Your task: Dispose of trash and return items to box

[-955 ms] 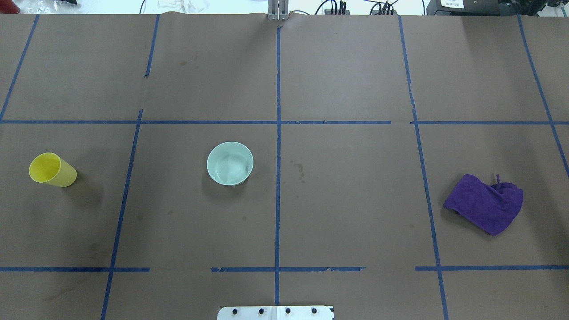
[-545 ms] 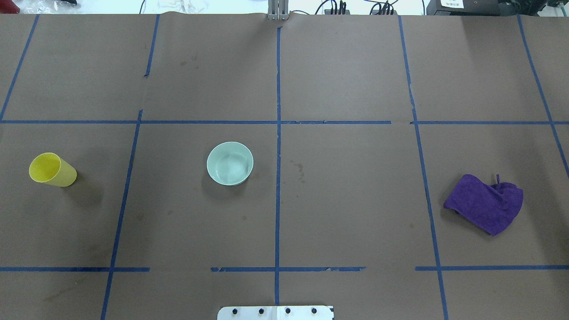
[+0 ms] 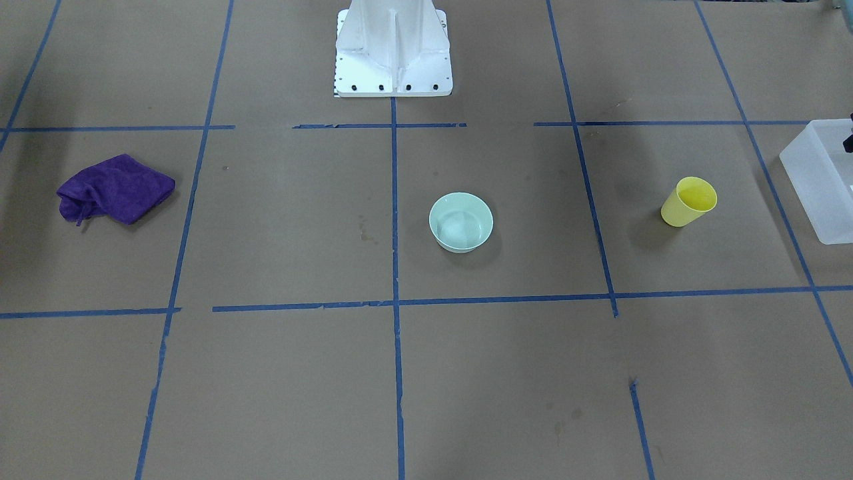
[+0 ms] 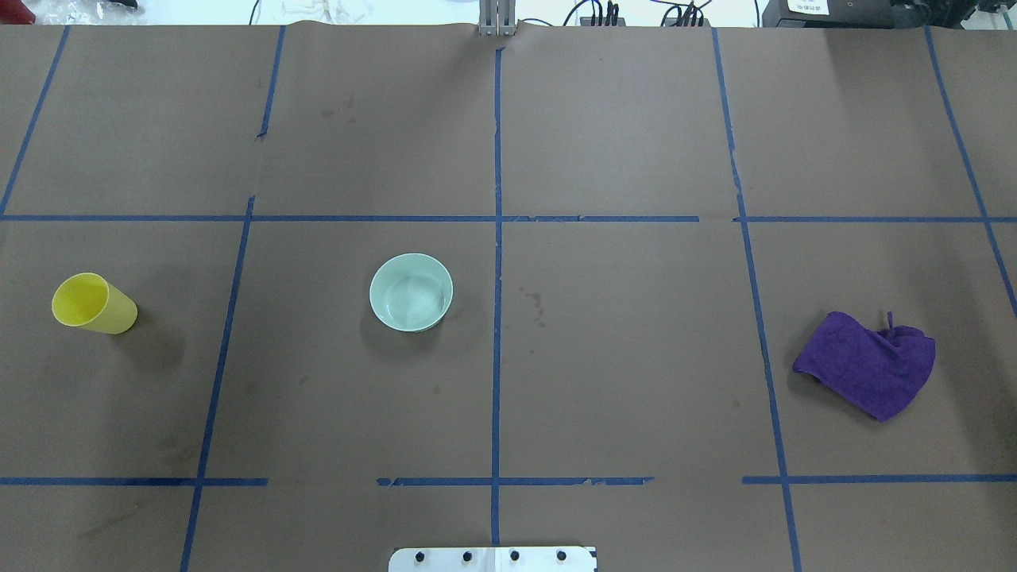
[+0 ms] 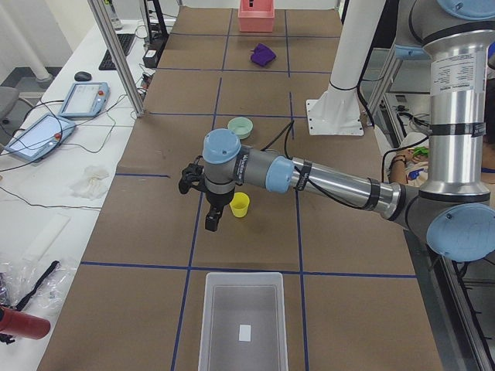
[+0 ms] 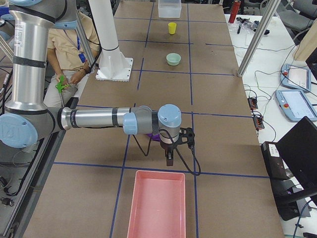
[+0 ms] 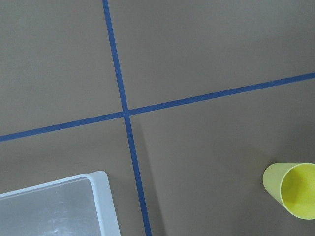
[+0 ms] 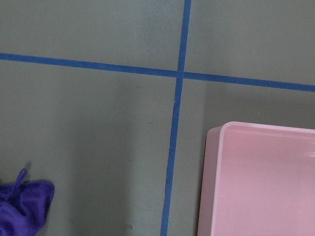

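Your left gripper (image 5: 210, 224) hangs between the box (image 5: 210, 325) and the yellow cup (image 5: 240, 205), its opening impossible to tell. The bowl (image 5: 240, 127) sits farther from the box. Careful: clip that light cup off-centre and it could topple.

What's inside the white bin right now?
The white bin shows only a small white patch on its floor. Its near end is cut off by the frame.
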`<state>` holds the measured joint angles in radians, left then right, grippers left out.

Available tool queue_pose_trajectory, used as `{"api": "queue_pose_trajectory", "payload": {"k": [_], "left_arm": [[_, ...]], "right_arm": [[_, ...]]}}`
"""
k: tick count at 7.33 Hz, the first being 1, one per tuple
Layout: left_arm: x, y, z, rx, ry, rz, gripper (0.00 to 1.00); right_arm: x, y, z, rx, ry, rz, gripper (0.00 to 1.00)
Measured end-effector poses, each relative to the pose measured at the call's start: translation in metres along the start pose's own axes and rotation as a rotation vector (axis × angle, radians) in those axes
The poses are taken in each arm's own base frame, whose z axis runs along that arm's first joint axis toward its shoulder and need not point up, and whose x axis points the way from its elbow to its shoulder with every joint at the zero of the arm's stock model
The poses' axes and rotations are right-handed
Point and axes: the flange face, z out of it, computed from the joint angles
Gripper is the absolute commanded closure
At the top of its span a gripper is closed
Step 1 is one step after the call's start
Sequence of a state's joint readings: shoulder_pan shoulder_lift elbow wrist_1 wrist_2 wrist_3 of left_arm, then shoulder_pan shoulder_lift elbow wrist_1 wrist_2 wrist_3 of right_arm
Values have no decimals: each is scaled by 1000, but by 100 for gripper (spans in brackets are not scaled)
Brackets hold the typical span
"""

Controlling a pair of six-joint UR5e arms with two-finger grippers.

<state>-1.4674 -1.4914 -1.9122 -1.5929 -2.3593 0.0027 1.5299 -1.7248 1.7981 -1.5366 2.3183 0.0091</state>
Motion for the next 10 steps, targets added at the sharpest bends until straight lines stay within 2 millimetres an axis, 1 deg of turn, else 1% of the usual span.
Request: {"api": "queue_pose_trajectory", "payload": {"k": [1, 3, 5, 6, 7, 9, 10], "left_arm": [[12, -2, 5, -5, 28, 26, 0], [20, -7, 8, 15, 45, 62, 0], [30, -23, 1, 55, 48, 71, 0], [36, -28, 1, 58, 54, 62, 0], [45, -30, 11, 44, 62, 50, 0], [75, -36, 33, 18, 76, 19, 0], [87, -39, 51, 2, 57, 9, 0]], "right_arm": [[-1, 0, -1, 6, -1, -7, 0], [-1, 0, -1, 11, -1, -12, 0], [1, -1, 1, 8, 0, -9, 0], [2, -3, 2, 5, -1, -6, 0], [2, -6, 3, 4, -1, -9, 0], [-5, -12, 8, -5, -3, -26, 0], [-8, -13, 10, -4, -4, -37, 0]]}}
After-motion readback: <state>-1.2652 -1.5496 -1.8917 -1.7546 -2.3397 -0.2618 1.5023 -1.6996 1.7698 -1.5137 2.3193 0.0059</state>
